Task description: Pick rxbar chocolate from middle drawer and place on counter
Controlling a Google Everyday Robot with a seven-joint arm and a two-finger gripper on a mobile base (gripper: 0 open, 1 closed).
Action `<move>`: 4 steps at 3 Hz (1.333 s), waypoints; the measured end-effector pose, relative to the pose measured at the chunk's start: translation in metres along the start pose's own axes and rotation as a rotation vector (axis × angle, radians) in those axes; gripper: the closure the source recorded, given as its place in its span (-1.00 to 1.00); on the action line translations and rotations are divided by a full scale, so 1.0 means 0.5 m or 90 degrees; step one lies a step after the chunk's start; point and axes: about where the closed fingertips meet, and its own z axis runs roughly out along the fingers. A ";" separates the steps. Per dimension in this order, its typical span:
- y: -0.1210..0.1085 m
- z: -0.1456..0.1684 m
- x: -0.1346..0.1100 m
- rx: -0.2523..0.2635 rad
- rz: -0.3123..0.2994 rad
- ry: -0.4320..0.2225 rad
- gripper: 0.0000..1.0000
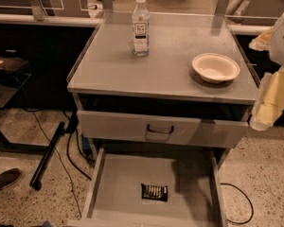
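Step in hand: approach; pick not yet begun. The rxbar chocolate [154,192] lies flat on the floor of the open middle drawer [113,183], near its front. The gripper [267,105] hangs beside the counter [170,60], right edge, well apart from the bar. You cannot tell its opening. Next: lower it past the handled drawer [160,129].

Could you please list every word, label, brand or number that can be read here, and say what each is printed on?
Nothing here can be read.
The bottle on the counter: dark label print, too blurred.
The rxbar chocolate in the middle drawer: pale lettering, too small.
The gripper, at the right edge beside the counter: no marking visible.
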 end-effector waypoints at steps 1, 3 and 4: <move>0.000 0.000 0.000 0.000 0.000 0.000 -1.00; 0.047 0.076 0.011 0.010 0.038 -0.034 -1.00; 0.093 0.171 0.013 -0.006 0.057 -0.052 -1.00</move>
